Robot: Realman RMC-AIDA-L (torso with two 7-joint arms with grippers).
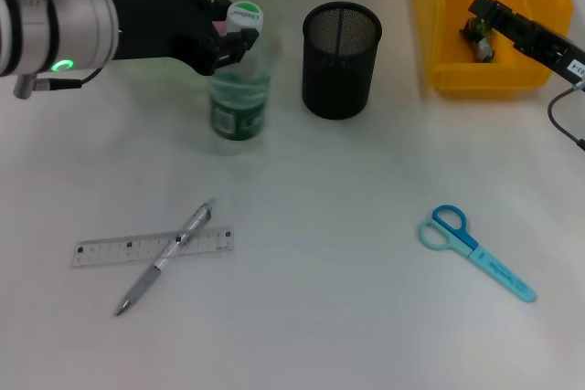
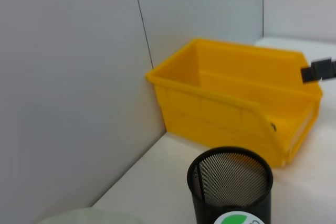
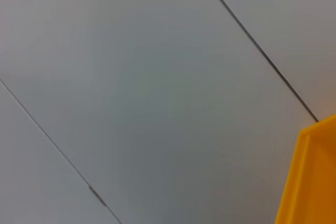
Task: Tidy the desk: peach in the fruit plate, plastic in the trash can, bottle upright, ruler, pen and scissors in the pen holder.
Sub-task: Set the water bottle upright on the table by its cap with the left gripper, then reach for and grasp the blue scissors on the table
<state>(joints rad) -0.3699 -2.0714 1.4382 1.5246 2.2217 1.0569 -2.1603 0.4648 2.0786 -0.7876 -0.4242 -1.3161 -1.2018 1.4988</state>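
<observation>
Bottle held upright by the left tool; right tool over the yellow bin.

The left tool point(image 1: 236, 38) is closed around the neck of the bottle point(image 1: 239, 98), which stands upright on the worktop point(image 1: 347, 317) before the green plate point(image 1: 151, 75). Nearer, the pen point(image 1: 164, 258) lies across the ruler point(image 1: 151, 247). The mesh holder point(image 1: 341, 59) stands just right of the bottle. The scissors point(image 1: 475, 251) lie far right. The right tool point(image 1: 477, 29) is seen over the bin point(image 1: 439, 15); its opening cannot be told.
</observation>
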